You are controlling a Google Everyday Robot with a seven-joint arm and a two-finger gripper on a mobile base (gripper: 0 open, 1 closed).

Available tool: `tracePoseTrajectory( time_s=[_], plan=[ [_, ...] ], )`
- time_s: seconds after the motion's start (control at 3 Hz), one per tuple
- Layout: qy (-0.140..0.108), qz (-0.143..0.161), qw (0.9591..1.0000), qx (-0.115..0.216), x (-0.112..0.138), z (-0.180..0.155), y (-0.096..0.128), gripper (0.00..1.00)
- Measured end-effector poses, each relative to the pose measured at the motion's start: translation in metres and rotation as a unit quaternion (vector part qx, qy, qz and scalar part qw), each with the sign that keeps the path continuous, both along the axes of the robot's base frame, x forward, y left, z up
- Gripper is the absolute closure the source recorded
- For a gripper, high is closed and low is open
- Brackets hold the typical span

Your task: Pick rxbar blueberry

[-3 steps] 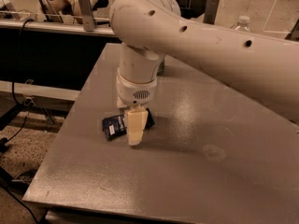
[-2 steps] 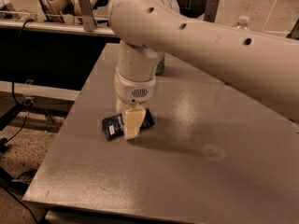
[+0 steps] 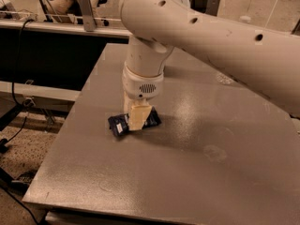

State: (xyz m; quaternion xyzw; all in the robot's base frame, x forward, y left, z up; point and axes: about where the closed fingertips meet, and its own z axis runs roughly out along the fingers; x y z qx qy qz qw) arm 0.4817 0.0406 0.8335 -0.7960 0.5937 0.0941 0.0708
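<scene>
The rxbar blueberry [image 3: 119, 124] is a flat dark navy wrapper with white lettering. It lies on the grey table [image 3: 197, 182], left of the middle. My gripper [image 3: 137, 120] points straight down from the big white arm [image 3: 211, 36] and stands right over the middle of the bar. Its cream tip is down at the wrapper and hides the bar's centre. Both ends of the bar stick out, one to the left and one to the right [image 3: 153, 119].
The table's left edge [image 3: 70, 125] is near the bar. A dark bench with a white rail [image 3: 56, 27] runs behind the table on the left. Cables [image 3: 18, 125] hang to the floor at the left.
My gripper has shifted slightly right and away from the front edge, staying low over the bar. The bar has shifted slightly right too.
</scene>
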Motion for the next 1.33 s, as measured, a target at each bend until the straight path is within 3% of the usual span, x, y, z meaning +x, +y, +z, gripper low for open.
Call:
tracePoseTrajectory(
  time_s=[0.67,1.33],
  plan=[
    [0.014,-0.042,0.9976,0.053,0.010,0.037,-0.026,1.00],
    [0.008,-0.019,0.9924,0.121,-0.002,0.099,-0.022,1.00]
  ],
)
